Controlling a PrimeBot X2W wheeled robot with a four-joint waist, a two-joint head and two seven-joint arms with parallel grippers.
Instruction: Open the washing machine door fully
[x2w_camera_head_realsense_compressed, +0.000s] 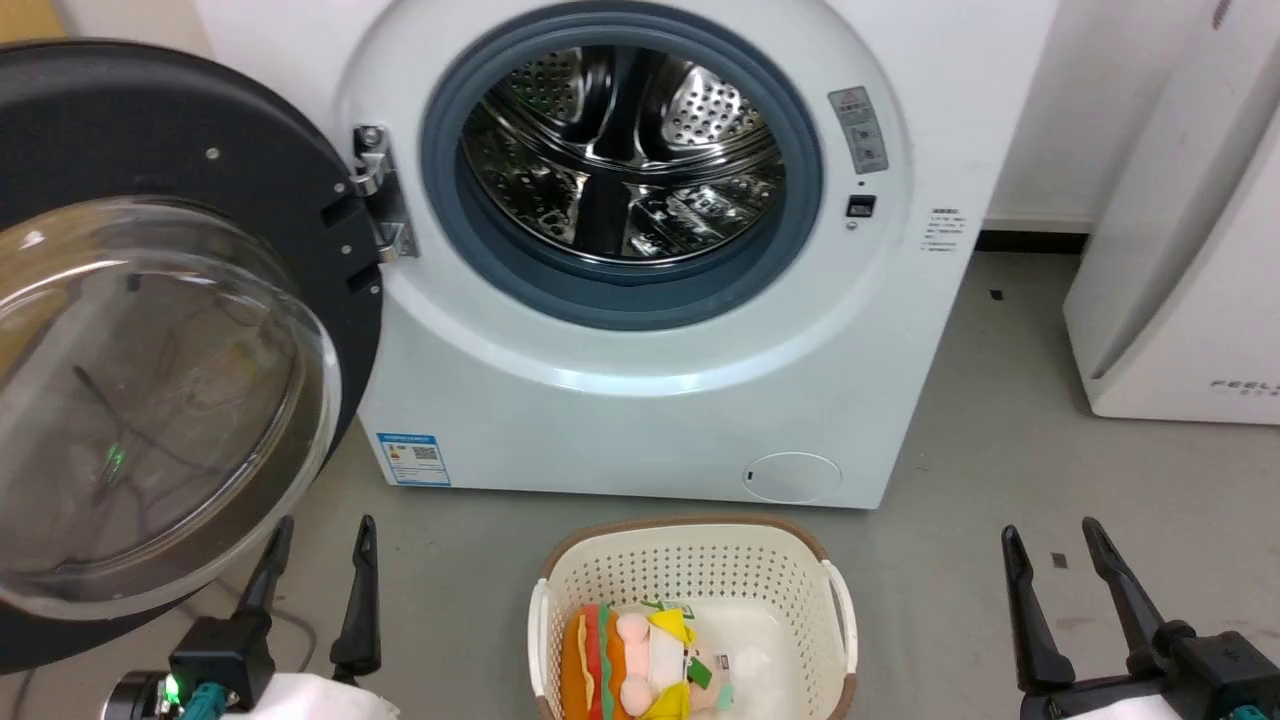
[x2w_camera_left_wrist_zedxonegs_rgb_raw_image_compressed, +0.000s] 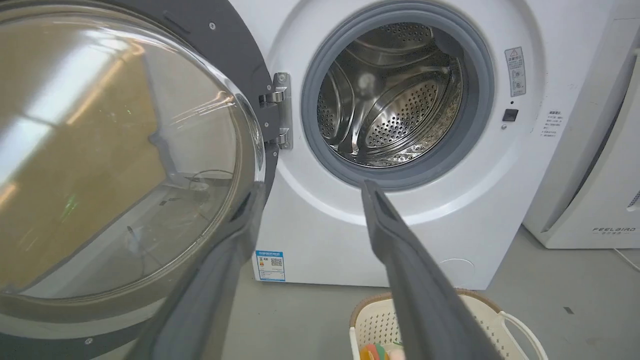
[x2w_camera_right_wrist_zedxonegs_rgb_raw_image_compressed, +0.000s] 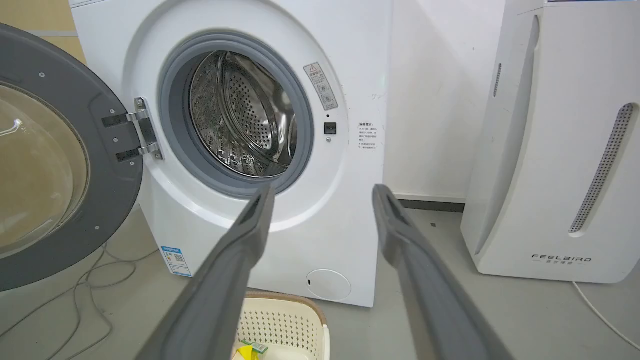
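**Washing machine door** (x2w_camera_head_realsense_compressed: 170, 340): black disc with a clear bulging bowl, in the upper and middle left of the head view. It is swung out on its hinge (x2w_camera_head_realsense_compressed: 385, 195) at the left of the opening. The inner face is turned toward me, well clear of the mouth. I judge it at or near full swing; I cannot tell whether the hinge has travel left.

**Washing machine** (x2w_camera_head_realsense_compressed: 640, 400): white front-loader, top centre. The grey rubber ring (x2w_camera_head_realsense_compressed: 640, 295) and steel drum (x2w_camera_head_realsense_compressed: 620, 150) are fully exposed, and the drum looks empty. There is a blue label (x2w_camera_head_realsense_compressed: 412, 458) low on the left of its front and a small round flap (x2w_camera_head_realsense_compressed: 792, 477) low on the right.

**My left gripper** (x2w_camera_head_realsense_compressed: 326, 525): lower left, fingers spread, holding nothing. One fingertip overlaps the bowl's bottom edge, and I cannot tell whether it touches. I judge this arm sits on the door's side so it can nudge the rim further if needed.

**My right gripper** (x2w_camera_head_realsense_compressed: 1050, 532): lower right, fingers spread and empty, well apart from the machine. It is likely held back to keep the opening unobstructed.

**Basket** (x2w_camera_head_realsense_compressed: 690, 570): white, perforated, with a brown rim, at bottom centre on the floor just before the machine. A plush toy (x2w_camera_head_realsense_compressed: 630, 665) lies inside, presumably staged for loading.

**FEELBIRD appliance** (x2w_camera_head_realsense_compressed: 1180, 280): white, at the right edge, beside the machine but apart from it.

**Cables** (x2w_camera_right_wrist_zedxonegs_rgb_raw_image_compressed: 90, 290): loose on the floor under the door, at the lower left of the right wrist view. They could snag my wheels.
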